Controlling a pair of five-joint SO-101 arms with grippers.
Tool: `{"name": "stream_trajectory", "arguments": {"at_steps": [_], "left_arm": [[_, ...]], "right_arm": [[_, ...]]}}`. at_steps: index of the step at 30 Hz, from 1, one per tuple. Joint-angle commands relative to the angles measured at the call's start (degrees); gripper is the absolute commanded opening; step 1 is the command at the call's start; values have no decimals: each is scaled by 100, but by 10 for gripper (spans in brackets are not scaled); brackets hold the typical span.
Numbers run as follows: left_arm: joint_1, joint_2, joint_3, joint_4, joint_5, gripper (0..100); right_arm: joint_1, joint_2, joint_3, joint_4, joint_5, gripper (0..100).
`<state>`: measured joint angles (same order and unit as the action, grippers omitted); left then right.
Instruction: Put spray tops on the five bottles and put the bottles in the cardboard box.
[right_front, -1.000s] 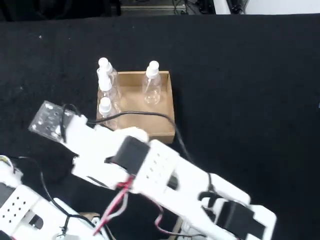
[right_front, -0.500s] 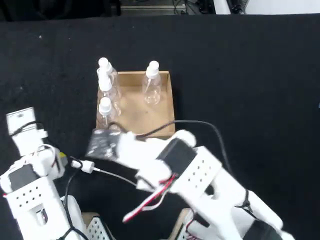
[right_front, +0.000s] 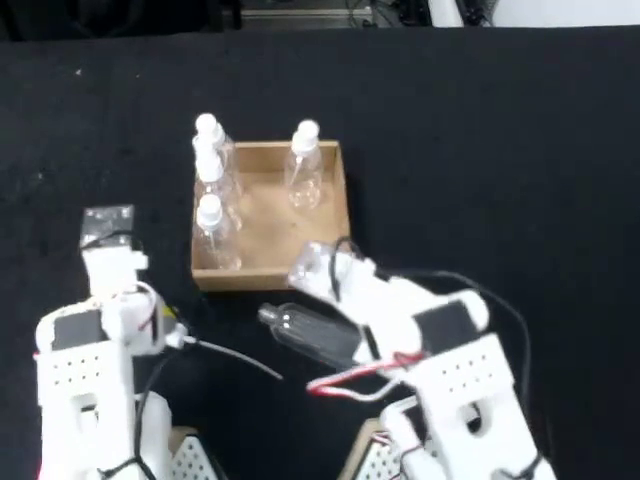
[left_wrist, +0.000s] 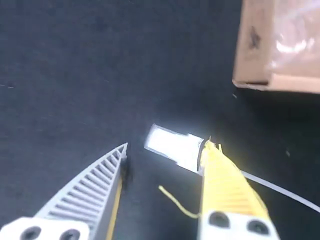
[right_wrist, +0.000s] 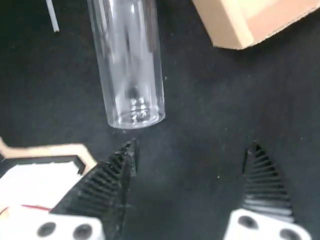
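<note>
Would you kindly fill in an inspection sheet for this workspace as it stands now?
Surface: black table.
Job's things: four topped bottles stand in the box; fifth bottle lies topless in front of it; loose spray top lies on the table nearby.
Clutter: nothing seen.
Grippers: left gripper open around the spray top; right gripper open at the fifth bottle's base.
Cables: red and white wires loop beside the fifth bottle.
Surroundings: cords beyond the table's far edge.

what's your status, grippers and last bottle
Left gripper open over loose spray top. Right gripper open near uncapped bottle lying on table. Four capped bottles in cardboard box.
</note>
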<state>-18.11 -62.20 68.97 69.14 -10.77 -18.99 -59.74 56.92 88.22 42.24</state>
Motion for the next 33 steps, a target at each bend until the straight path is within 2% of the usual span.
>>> {"name": "stream_trajectory", "arguments": {"at_steps": [1,5,9,14,18,22,28,30,33], "left_arm": [[567,554,-365,-18,510,215],[760,844,-347,18,369,215],[690,862,-321,-18,-255,215],[-92,862,-382,-35,-985,215],[-998,923,-251,-571,-1424,215],[-1648,923,-215,-1046,-1503,215],[-2290,923,-963,-967,-1811,215],[-2484,923,-1288,-721,-1688,215],[-2615,941,-1807,-123,-932,215]], "right_arm": [[132,-637,233,-308,-149,296],[123,-954,400,-369,-246,296],[26,-866,453,-413,-290,296],[-325,-673,884,-809,-607,296],[-492,-673,980,-888,-730,296],[-492,-673,980,-888,-730,296],[-484,-673,1007,-888,-730,295],[-484,-673,1015,-888,-730,294],[-492,-681,1015,-897,-730,295]]}}
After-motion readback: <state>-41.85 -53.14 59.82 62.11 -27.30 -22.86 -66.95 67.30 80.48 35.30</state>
